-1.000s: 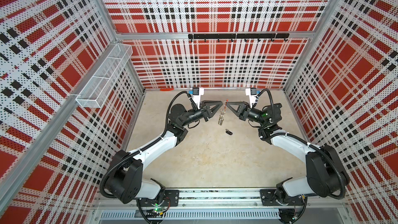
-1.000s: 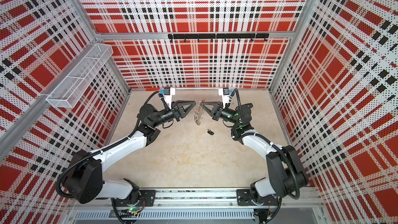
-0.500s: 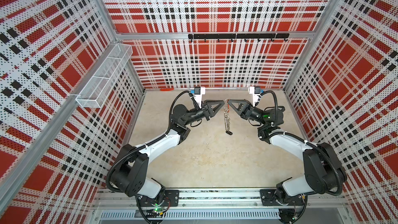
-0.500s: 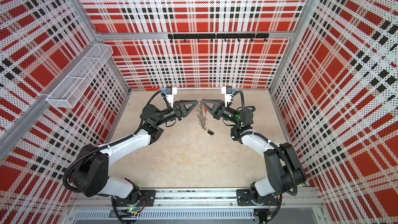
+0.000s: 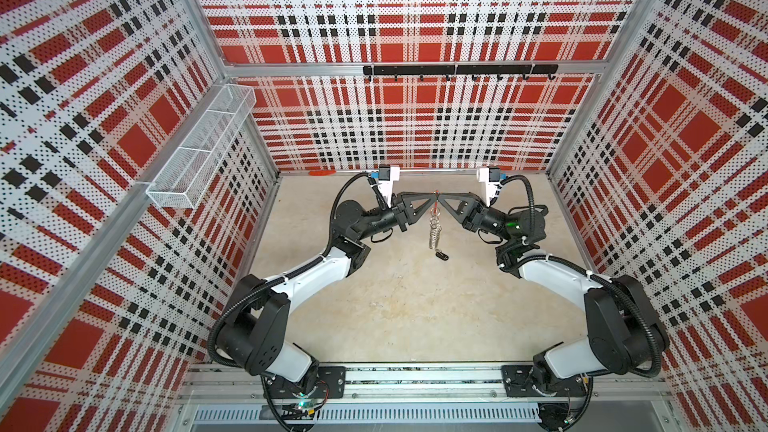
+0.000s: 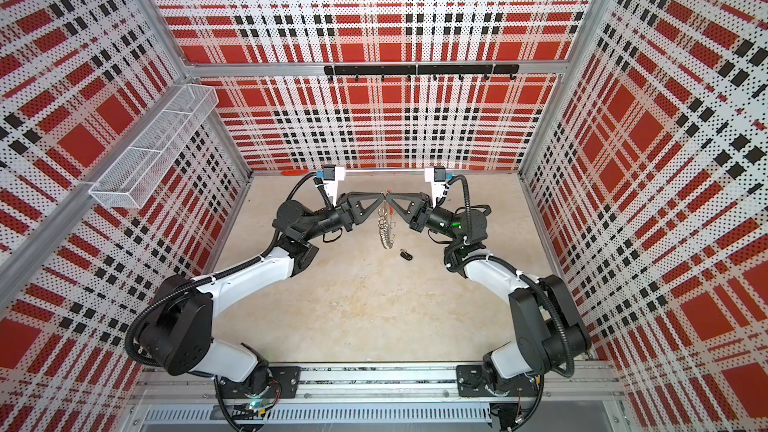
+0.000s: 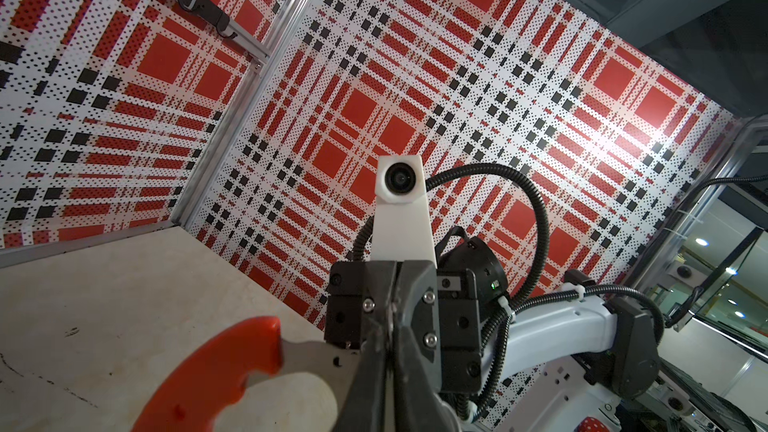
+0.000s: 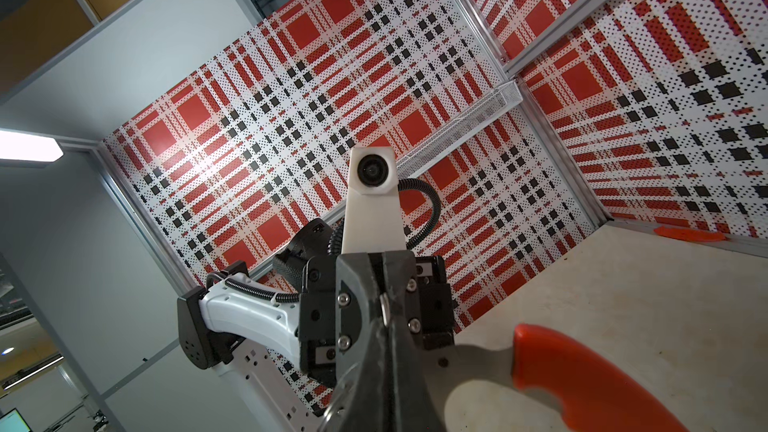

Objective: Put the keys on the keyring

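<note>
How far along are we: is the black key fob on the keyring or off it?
Off. The black key fob lies on the table, a gap apart from the hanging keyring.

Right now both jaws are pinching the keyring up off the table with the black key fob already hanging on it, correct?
No. The black key fob is not on the keyring; it lies on the table, apart from the dangling silver loops, as both top views show. The rest holds: both jaws pinch the keyring's top and hold it off the table.
</note>
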`<state>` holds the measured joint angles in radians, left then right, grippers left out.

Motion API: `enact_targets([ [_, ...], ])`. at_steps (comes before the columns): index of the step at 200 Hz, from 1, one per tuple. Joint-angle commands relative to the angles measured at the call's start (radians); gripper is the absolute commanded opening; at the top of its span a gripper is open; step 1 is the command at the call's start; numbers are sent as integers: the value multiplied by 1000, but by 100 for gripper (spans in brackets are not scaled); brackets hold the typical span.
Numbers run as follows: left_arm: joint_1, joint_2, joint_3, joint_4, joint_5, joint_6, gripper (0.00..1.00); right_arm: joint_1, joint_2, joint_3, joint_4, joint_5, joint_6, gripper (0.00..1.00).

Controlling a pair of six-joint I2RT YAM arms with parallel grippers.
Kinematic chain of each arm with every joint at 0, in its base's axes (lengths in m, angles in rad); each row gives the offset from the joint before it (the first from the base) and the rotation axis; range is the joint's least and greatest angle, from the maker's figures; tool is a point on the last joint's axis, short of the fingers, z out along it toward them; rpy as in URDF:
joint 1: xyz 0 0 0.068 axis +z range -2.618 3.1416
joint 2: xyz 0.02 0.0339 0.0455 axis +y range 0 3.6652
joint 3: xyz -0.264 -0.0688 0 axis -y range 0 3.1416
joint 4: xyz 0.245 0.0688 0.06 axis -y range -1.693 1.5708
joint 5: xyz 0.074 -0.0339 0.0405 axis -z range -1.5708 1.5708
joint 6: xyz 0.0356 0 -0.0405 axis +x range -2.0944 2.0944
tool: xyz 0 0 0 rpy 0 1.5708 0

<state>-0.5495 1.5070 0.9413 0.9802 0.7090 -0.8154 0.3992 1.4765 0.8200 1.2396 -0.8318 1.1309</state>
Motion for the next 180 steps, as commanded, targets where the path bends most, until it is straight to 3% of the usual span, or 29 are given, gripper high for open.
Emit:
enact_targets([
  [1,-5,12,28,25,25,-9,10,11,-24,36,52,13,6,0],
  [40,0,-1,10,25,26,-6,17,10,-29,36,49,28,3,0],
  [75,1,-1,14,25,32,-11,0,17,-13,54,58,19,18,0],
  [126,5,-1,18,22,37,0,0,36,-22,56,-3,20,-29,1],
  [135,4,-6,14,15,36,14,0,35,-29,52,-16,20,-40,7],
  [153,6,-34,-4,-87,-30,99,0,27,-66,26,-119,31,-105,38],
  [165,5,-63,-36,-170,-103,185,0,8,-124,4,-314,68,-219,52],
  [180,5,-91,-85,-228,-170,252,0,-1,-223,1,-698,211,-441,59],
])
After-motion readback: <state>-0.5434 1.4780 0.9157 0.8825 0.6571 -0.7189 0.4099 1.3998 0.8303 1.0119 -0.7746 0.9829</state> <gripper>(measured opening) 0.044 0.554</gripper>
